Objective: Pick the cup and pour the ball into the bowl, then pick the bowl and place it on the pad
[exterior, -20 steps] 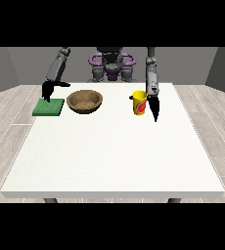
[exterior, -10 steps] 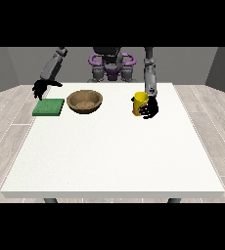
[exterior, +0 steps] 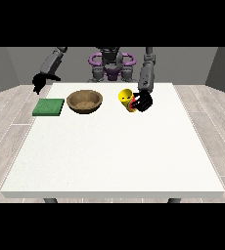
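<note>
A yellow cup [exterior: 126, 99] with a red mark is lifted off the white table [exterior: 114, 146] and tipped towards the view's left. The hand at the view's right [exterior: 144, 101] is curled round it. A brown wooden bowl [exterior: 85, 101] stands on the table to the cup's left, a short gap away. A green square pad [exterior: 49, 107] lies left of the bowl. The hand at the view's left [exterior: 38, 81] hangs above the table's far left corner, behind the pad, holding nothing. The ball is not visible.
The robot's purple and grey torso [exterior: 110, 66] stands behind the table's far edge. A wide bare stretch of table lies between the objects and the near edge.
The hand at the view's right has closed on the cup, raised it and tilted it towards the bowl. The hand at the view's left has drawn up and back from the pad.
</note>
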`<state>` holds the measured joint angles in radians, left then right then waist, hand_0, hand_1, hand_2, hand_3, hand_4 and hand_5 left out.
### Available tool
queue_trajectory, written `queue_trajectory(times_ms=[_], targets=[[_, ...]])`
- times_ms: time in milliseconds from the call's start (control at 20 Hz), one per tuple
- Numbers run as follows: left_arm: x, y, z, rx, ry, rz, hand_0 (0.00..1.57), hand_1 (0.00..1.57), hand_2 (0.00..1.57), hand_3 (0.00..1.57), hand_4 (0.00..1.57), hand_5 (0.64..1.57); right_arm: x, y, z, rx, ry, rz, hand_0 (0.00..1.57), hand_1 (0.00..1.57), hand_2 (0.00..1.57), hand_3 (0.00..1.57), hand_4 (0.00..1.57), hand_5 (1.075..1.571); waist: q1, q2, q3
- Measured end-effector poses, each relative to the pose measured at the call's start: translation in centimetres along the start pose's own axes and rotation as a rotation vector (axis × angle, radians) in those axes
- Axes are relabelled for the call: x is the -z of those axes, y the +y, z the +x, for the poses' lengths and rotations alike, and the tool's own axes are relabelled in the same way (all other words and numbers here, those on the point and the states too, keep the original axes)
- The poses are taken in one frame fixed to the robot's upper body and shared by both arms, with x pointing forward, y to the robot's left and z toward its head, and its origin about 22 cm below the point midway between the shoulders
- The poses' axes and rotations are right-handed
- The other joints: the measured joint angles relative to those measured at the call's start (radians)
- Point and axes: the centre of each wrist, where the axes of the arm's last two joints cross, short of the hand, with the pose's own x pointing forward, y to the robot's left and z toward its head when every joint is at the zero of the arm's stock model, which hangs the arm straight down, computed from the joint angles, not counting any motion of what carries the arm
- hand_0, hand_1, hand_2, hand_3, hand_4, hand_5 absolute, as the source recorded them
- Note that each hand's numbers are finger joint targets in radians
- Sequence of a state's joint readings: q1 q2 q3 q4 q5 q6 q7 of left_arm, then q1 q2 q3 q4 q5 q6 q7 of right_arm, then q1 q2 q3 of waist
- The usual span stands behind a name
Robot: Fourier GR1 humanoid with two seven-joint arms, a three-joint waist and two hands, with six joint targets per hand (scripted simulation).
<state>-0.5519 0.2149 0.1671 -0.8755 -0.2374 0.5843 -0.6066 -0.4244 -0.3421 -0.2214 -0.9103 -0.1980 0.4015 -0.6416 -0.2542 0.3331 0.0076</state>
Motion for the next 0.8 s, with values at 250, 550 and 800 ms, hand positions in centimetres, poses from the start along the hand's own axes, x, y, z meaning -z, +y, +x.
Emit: queue_trajectory(times_ms=[250, 550, 800], targets=[[-0.8, -1.7, 0.6, 0.227, -0.036, -0.129, 1.43, 1.43, 1.57, 1.57, 1.18, 1.568, 0.4, 0.2, -0.8, 0.005, 0.058, -0.016, 0.0, 0.0, 0.18, 0.14, 0.34, 1.55, 0.022, -0.083, -0.0025], [-2.1, -5.6, 3.1, 0.413, -0.102, -0.29, 1.43, 1.43, 1.57, 1.57, 1.16, 1.57, -1.4, -0.1, -2.6, 0.017, 0.142, -0.085, 0.0, 0.0, 0.23, 0.15, 0.37, 1.546, 0.083, -0.18, -0.0037], [-2.6, -9.2, 6.6, 0.529, -0.182, -0.42, 1.35, 1.35, 1.57, 1.57, 0.94, 1.548, -4.4, -1.1, -3.9, 0.006, 0.209, -0.157, 0.0, 0.0, 0.27, 0.19, 0.38, 1.541, 0.156, -0.258, -0.004]])
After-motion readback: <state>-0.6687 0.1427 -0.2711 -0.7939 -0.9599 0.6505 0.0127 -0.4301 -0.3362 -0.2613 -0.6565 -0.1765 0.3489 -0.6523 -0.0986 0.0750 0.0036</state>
